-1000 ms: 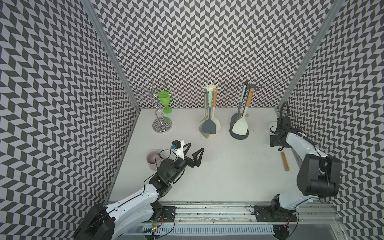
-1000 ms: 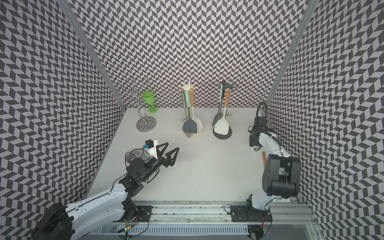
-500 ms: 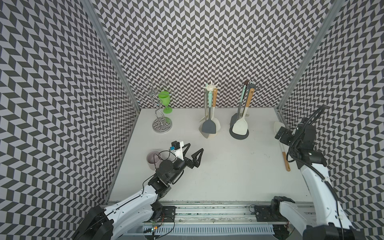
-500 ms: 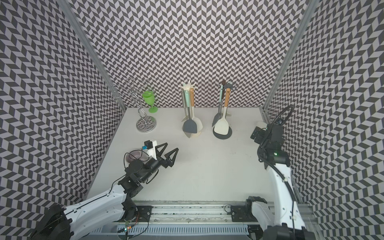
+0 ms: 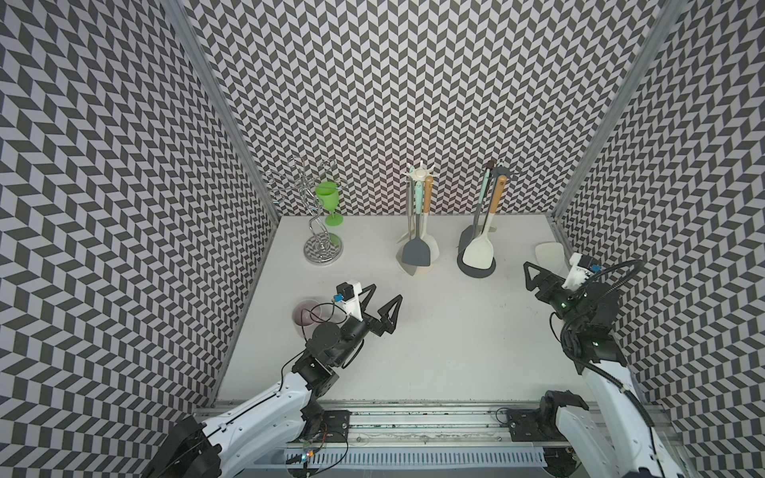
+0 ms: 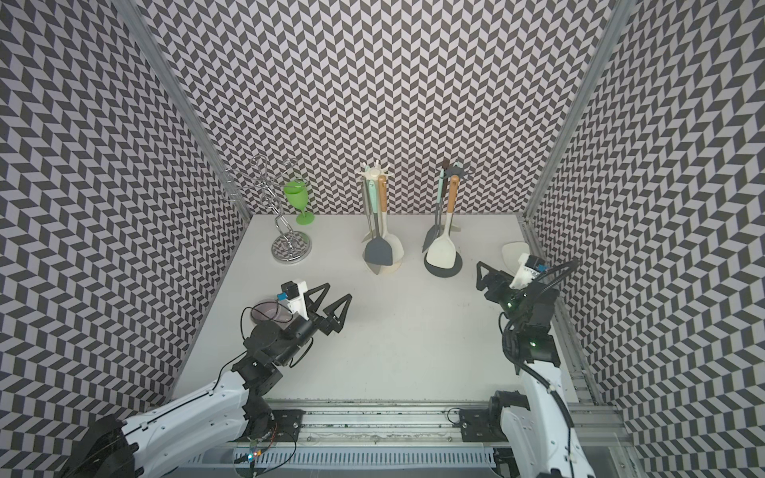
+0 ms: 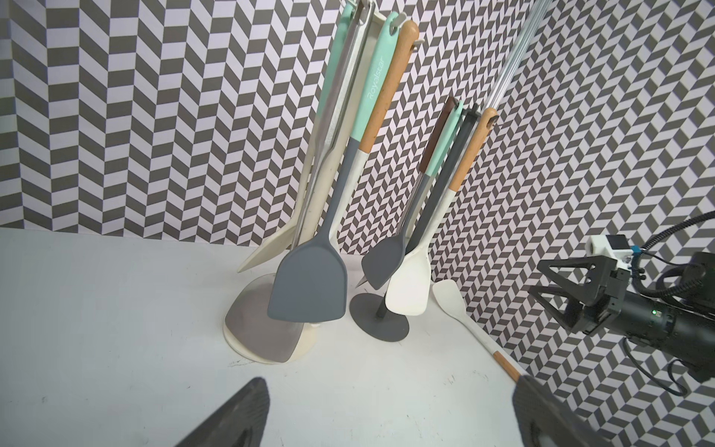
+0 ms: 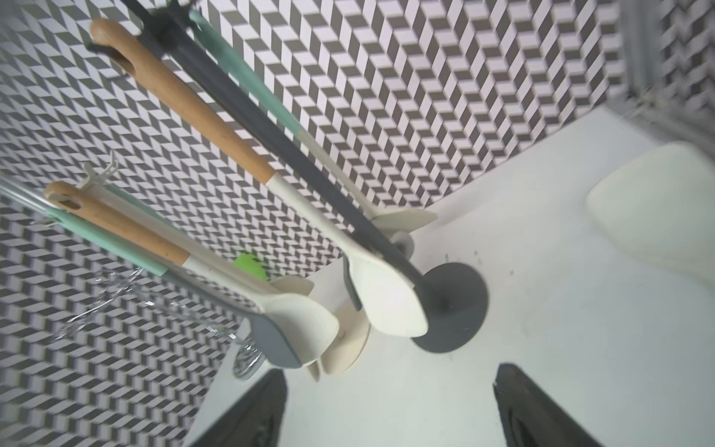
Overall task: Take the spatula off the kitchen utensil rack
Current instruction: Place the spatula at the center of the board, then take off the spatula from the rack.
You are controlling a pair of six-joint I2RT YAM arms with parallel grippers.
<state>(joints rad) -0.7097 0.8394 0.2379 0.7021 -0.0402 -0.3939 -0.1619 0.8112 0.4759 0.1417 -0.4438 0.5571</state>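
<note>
Right gripper (image 7: 536,279) open, empty | spatula (image 5: 478,251) hangs upright on dark rack (image 5: 476,272), left of it, slightly farther | right arm (image 5: 596,343) nearer

A utensil rack (image 5: 419,176) is stood at the back of the worktop (image 5: 455,331), a second rack (image 5: 476,271) just right of it, a wire stand (image 5: 323,250) further left, a loose spatula (image 5: 549,255) far right.

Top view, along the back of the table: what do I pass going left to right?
wire stand → cream utensil rack → dark grey utensil rack → loose cream spatula lying flat by the right wall. The green goblet overlaps the wire stand, so it is left out.
</note>
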